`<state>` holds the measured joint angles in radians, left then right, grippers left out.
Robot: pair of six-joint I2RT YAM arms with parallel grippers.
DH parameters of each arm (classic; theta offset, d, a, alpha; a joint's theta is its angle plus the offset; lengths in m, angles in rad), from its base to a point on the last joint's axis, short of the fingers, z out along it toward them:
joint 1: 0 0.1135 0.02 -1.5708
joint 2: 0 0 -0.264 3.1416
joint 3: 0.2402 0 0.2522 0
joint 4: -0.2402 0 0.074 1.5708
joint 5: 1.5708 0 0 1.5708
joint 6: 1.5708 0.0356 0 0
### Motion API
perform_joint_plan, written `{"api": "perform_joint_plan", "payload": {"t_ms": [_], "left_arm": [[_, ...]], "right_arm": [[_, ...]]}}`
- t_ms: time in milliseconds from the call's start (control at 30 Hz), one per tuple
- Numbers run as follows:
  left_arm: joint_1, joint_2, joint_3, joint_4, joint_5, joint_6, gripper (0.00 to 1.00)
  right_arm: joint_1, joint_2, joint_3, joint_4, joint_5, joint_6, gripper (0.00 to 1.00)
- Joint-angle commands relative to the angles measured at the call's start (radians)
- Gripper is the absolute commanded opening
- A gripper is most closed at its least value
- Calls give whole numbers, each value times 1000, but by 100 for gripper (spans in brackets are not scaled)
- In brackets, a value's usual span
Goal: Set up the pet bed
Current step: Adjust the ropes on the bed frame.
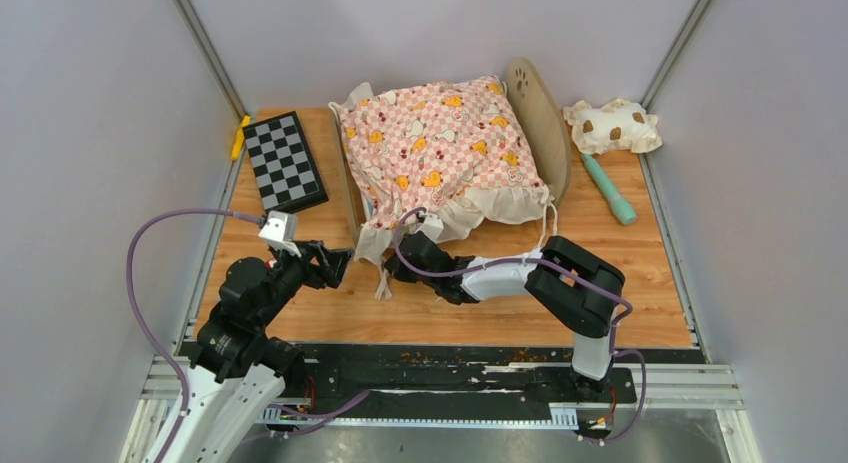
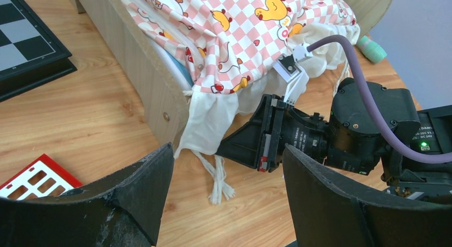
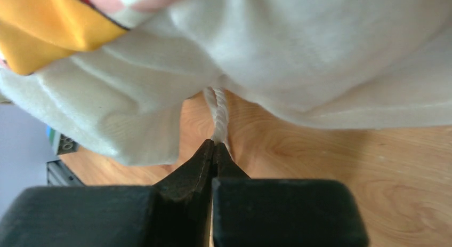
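Observation:
The pet bed (image 1: 541, 123), light wood with a paw-print headboard, stands at the table's back. A pink checkered cushion (image 1: 440, 148) lies over it, and its cream ruffle (image 2: 210, 116) hangs past the wooden footboard (image 2: 133, 71). My right gripper (image 3: 214, 145) is shut on a twisted white cord (image 3: 218, 111) that comes out from under the ruffle (image 3: 320, 55). From above, the right gripper (image 1: 398, 265) sits at the cushion's near left corner. My left gripper (image 1: 338, 265) stands open just left of it, nothing between its fingers. Another cord's tassel (image 2: 219, 180) lies on the wood ahead of the left gripper (image 2: 228, 148).
A black-and-grey chessboard (image 1: 285, 161) lies left of the bed, with a yellow piece (image 1: 240, 138) at its left side. A spotted cream pillow (image 1: 612, 126) and a teal stick (image 1: 610, 188) lie to the right. A red-and-white grid piece (image 2: 34, 180) is near my left fingers. Walls enclose three sides.

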<state>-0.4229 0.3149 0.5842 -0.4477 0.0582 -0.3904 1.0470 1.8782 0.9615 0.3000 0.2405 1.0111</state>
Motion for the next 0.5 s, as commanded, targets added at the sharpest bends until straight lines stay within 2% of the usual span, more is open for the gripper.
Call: {"api": "perform_joint_plan", "payload": {"t_ms": [0,233,467], "left_arm": [[1,12,26,27,3,14,81],[1,15,21,27,2,16,82],[1,16,15,24,2,24,82]], "right_arm": [[8,-63,-5,-42,113,-70,0],[10,-61,-14,-50,114,-87,0],[13,-70,-31,-46,104,-114,5]]}}
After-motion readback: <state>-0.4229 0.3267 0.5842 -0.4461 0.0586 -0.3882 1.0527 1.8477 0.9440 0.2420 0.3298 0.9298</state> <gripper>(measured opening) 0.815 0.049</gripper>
